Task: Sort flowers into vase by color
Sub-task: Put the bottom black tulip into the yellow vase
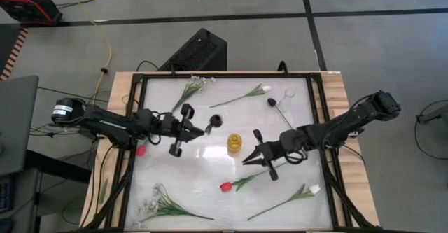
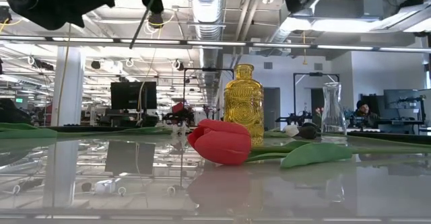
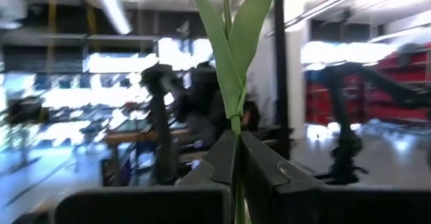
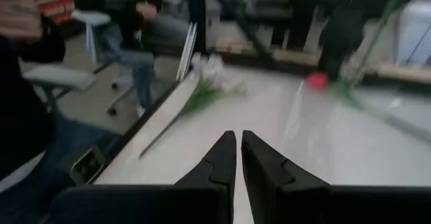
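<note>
Open-plan robotics lab, exposed ceiling ducts (image 2: 210,2), monitors on benches (image 2: 133,95), other robot rigs behind (image 2: 202,83)

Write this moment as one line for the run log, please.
left gripper: shut on dark tulip stem, lifted | right gripper: shut, empty, beside yellow vase | red tulip: on table
</note>
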`<state>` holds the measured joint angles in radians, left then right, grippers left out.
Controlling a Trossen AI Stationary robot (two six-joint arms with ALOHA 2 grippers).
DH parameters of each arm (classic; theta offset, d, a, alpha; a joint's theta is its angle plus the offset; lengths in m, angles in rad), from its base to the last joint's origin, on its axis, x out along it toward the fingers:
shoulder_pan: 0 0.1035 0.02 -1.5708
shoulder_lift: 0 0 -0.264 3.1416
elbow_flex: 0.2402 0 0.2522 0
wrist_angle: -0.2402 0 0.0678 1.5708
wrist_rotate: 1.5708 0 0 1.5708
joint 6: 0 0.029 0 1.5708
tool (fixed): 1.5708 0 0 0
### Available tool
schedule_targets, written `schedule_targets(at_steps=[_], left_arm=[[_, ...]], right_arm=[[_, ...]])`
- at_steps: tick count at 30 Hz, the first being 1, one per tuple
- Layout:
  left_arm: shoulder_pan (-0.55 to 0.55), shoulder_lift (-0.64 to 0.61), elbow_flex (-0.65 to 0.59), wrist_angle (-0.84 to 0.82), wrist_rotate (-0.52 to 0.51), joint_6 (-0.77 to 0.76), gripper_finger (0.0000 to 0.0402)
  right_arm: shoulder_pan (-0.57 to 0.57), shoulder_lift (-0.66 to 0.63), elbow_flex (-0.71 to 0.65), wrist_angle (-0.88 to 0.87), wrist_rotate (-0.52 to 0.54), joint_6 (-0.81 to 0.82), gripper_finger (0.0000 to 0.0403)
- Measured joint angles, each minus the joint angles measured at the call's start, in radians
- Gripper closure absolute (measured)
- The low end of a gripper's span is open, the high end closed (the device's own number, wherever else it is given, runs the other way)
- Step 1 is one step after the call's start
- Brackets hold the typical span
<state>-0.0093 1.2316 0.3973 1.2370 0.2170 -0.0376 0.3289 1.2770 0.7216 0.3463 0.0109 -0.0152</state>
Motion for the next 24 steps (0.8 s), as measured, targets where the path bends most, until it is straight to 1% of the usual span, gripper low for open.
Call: schedule_targets(at_steps=[2,5,8,11,14,19,24], left_arm=[[0.000,0.000,0.000,0.003,0.010,0.005,0.0401],[-0.003,0.027,0.009,0.026,-0.021,0.036,0.0402],[-0.003,0.100,0.051,0.084,-0.020,0.026,0.0402],[-0.003,0.187,0.112,0.123,0.033,0.021,0.0402],[-0.003,0.276,0.164,0.129,0.061,0.037,0.0401],[0.002,0.394,0.225,0.332,0.067,0.023,0.0401],[0.008,0.464,0.310,0.326,0.067,-0.022,0.0401]], right_arm=[[-0.011,0.000,0.000,0.050,0.000,-0.050,0.0349],[-0.037,0.022,0.000,0.197,-0.001,-0.116,0.0349],[-0.061,0.055,0.000,0.307,-0.006,-0.165,0.0349],[-0.080,0.069,0.000,0.325,-0.006,-0.193,0.0349],[-0.094,0.069,0.000,0.319,-0.008,-0.185,0.0349],[-0.090,0.069,0.000,0.254,-0.008,-0.136,0.0349],[-0.071,0.069,0.000,0.136,-0.007,-0.123,0.0349]])
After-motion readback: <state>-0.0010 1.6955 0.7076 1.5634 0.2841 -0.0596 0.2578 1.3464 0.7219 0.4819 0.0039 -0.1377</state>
